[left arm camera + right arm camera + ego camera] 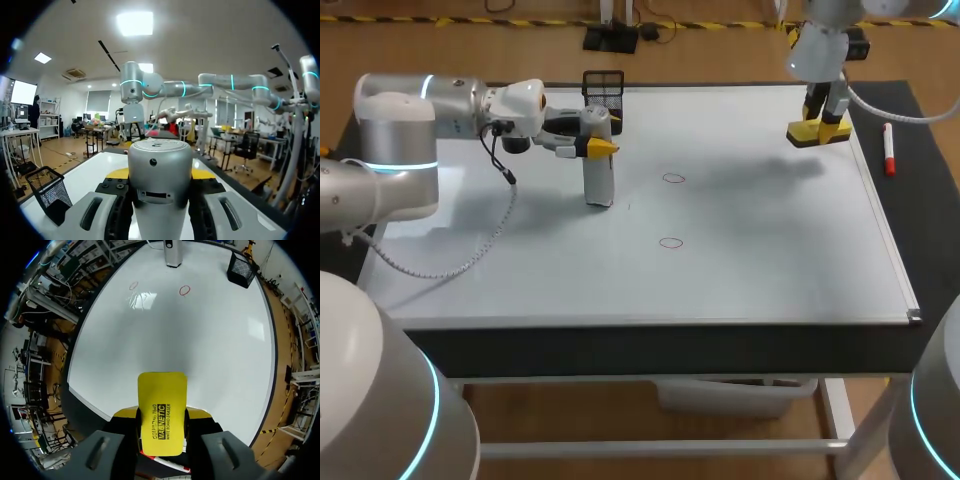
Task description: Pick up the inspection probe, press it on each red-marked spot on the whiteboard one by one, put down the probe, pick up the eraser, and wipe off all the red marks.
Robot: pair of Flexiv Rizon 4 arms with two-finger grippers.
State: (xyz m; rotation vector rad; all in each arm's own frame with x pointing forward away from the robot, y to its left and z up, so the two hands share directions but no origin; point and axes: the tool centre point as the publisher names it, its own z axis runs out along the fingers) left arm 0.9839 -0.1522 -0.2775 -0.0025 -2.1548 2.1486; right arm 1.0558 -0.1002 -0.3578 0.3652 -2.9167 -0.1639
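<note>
Currently the probe (599, 185) stands upright on the whiteboard (770, 260), left pincer (595, 146) closed round it. The right pincer (817, 130) grips the eraser (162, 412) above the board's far corner. Red marks (673, 179) remain, so probably next: release the probe, then wipe.

Whiteboard (750, 250): we are seeing a smooth, glossy white surface that is throwing back soft patches of ceiling light.
Probe (160, 165): we are looking at a smooth silver-grey shell with a satin sheen; whether it is metal or plastic, we are not able to tell.
Eraser (162, 410): we are seeing smooth yellow plastic, shining lightly.
Basket (603, 88): we are making out matt black wire mesh.
Table (620, 348): its front edge is showing matt black.
Marker (888, 150): it is looking like smooth white and red plastic.
</note>
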